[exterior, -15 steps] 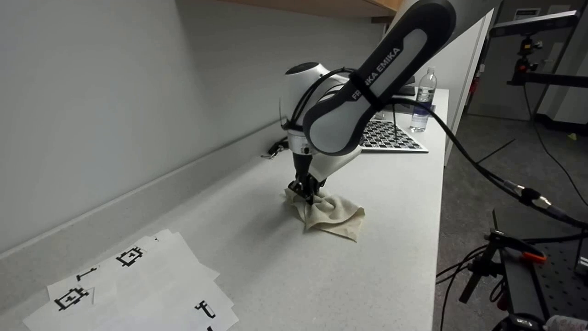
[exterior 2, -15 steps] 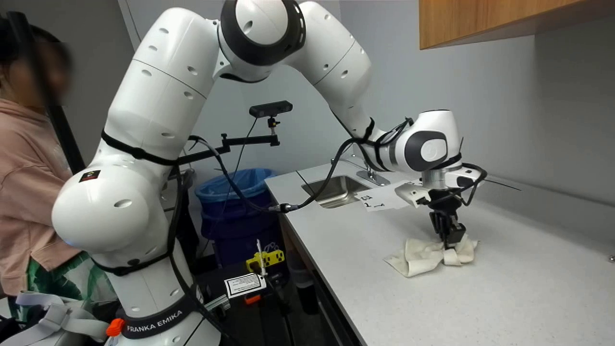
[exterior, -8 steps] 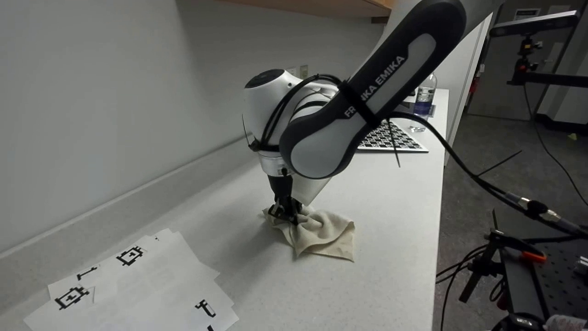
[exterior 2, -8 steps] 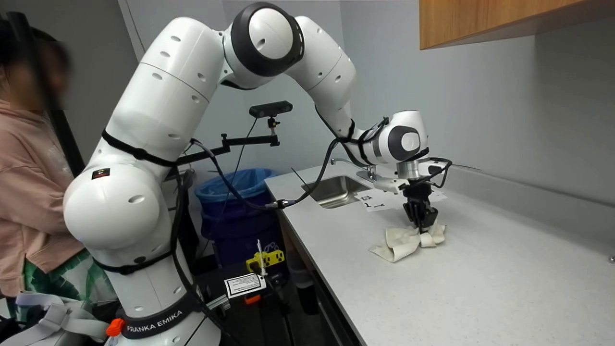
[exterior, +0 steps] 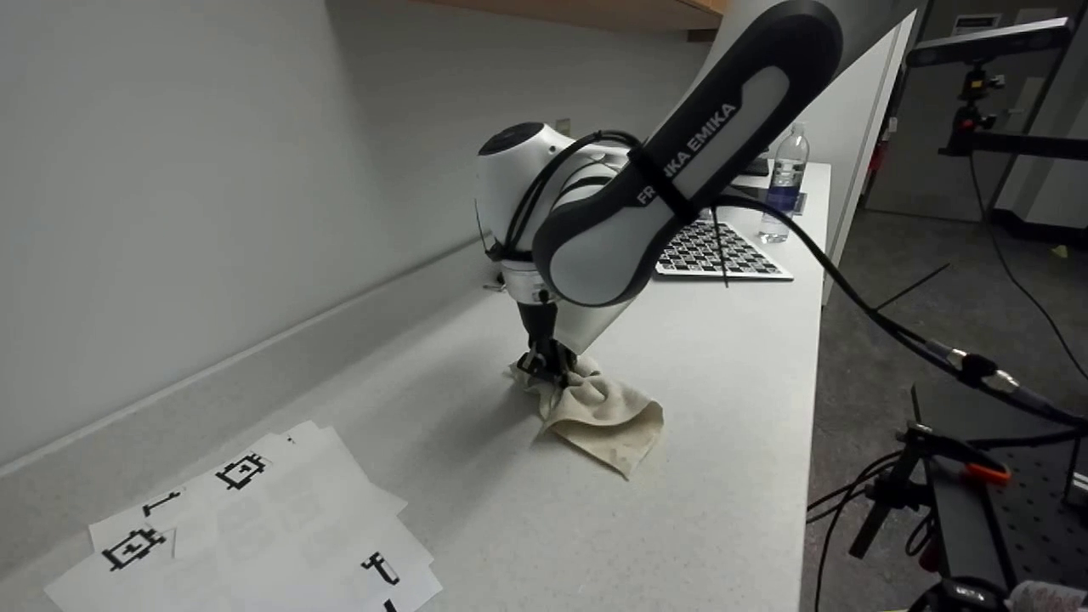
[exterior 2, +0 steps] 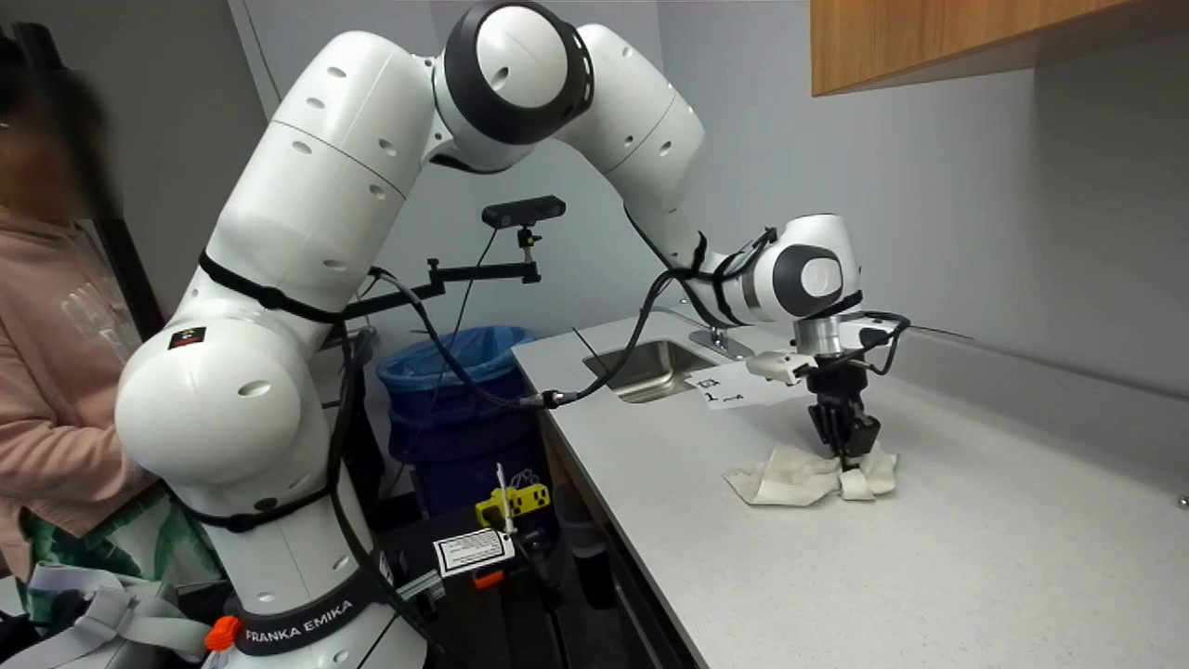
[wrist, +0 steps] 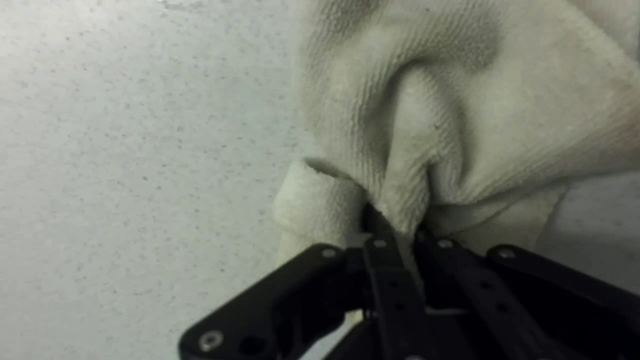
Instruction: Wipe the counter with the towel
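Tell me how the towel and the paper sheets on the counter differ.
The towel is beige and rumpled; the paper sheets are white, flat and printed in black. The tool pinches the towel, while the paper sheets lie ungripped. Both rest on the counter.

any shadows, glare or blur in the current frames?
In an exterior view, soft shadow on the counter beside the towel, wall darker under the cabinet; in an exterior view, person's face blurred; in the wrist view, counter brightest upper left, perhaps glare, gripper nearly black and soft-edged.
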Controlling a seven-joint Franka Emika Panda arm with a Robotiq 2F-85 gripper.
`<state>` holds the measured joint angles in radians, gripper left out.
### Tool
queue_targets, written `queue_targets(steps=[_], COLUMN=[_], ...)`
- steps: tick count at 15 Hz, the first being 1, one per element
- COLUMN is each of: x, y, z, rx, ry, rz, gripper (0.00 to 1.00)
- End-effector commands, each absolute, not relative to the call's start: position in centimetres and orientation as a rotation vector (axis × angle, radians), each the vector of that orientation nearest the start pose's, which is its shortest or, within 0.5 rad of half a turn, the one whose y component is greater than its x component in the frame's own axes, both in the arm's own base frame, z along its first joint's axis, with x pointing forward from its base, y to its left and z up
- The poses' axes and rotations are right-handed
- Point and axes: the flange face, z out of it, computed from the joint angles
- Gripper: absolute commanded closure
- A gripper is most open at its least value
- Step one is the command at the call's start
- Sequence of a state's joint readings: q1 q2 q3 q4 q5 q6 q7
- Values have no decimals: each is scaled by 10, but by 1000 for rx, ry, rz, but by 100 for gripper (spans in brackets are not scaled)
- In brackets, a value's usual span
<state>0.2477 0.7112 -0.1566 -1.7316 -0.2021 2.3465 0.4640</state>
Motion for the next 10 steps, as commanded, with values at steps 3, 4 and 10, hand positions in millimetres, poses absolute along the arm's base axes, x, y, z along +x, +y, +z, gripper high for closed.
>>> queue_targets(steps=[3, 4, 10], x=[635, 629, 594], y=[-28, -42, -100], z=[167, 167, 172], rx=[-3280, -3257, -3114], ry=[674, 731, 1012], rz=[4, -10, -122], gripper=[97, 97, 97])
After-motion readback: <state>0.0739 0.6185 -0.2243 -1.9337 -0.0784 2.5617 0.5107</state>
